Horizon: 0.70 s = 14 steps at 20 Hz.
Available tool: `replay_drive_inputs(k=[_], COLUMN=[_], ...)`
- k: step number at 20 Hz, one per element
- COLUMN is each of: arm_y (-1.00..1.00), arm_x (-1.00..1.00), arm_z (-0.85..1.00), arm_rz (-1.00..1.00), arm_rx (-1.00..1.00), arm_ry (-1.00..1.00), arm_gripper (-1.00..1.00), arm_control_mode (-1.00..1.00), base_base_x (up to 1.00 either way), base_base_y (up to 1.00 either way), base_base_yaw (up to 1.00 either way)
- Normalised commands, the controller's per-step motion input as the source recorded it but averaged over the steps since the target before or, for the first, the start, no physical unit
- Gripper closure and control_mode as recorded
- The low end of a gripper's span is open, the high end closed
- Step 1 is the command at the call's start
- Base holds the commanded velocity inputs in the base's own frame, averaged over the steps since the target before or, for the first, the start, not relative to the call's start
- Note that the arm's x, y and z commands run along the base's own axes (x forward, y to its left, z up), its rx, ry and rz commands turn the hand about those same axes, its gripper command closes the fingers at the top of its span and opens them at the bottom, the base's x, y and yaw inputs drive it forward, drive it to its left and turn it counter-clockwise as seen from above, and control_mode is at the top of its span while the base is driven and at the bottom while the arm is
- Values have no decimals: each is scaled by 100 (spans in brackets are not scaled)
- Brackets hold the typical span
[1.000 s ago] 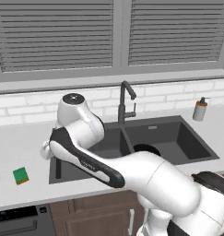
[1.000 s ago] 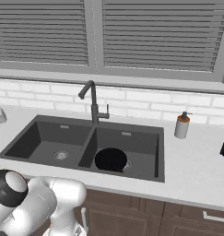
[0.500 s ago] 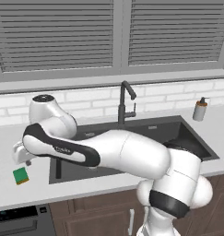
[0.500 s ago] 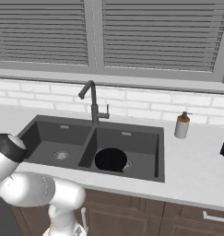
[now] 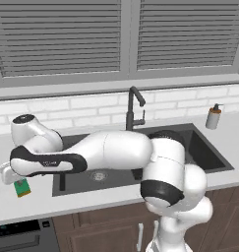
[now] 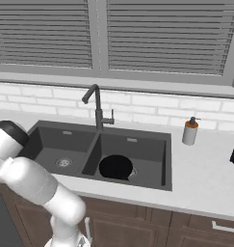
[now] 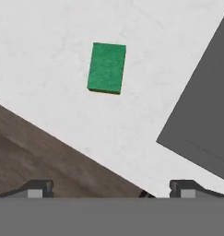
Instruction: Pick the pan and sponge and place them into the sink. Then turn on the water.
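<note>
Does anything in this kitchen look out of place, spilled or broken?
Nothing is spilled or broken. The pan sits flat in the sink's right basin, and the sponge lies flat on the counter left of the sink, under the open end effector.

Sponge [image 7: 107, 67]: green top, fine-grained, matt, rough-looking; thin yellow-orange layer under it. Counter [image 7: 49, 55]: white stone look, faint marbling, smooth, low sheen. Sink [image 6: 137, 149]: dark grey, matt; round metal drain [image 6: 64, 162] in left basin. Pan [image 6: 115, 167]: flat black, matt. Faucet [image 6: 96, 106]: dark metal, satin. Cabinet fronts [image 6: 137, 226]: brown wood grain. Backsplash [image 6: 147, 108]: white brick tile. Soap dispenser [image 6: 189, 131]: white body, orange-brown collar.
</note>
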Motion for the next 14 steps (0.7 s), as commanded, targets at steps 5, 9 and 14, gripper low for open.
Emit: replay_drive_inputs(k=[5,9,14], arm_y=[13,23,23], arm_x=[43,27,16], arm_z=[-33,-31,-39], arm_rz=[-13,-8,-6], arm_rx=[-1,0,0], arm_ry=[5,9,9], arm_gripper=[-100,-100,-100], arm_control_mode=[-100,-100,-100], base_base_x=[0,0,0], base_base_y=[0,0,0], base_base_yaw=[0,0,0])
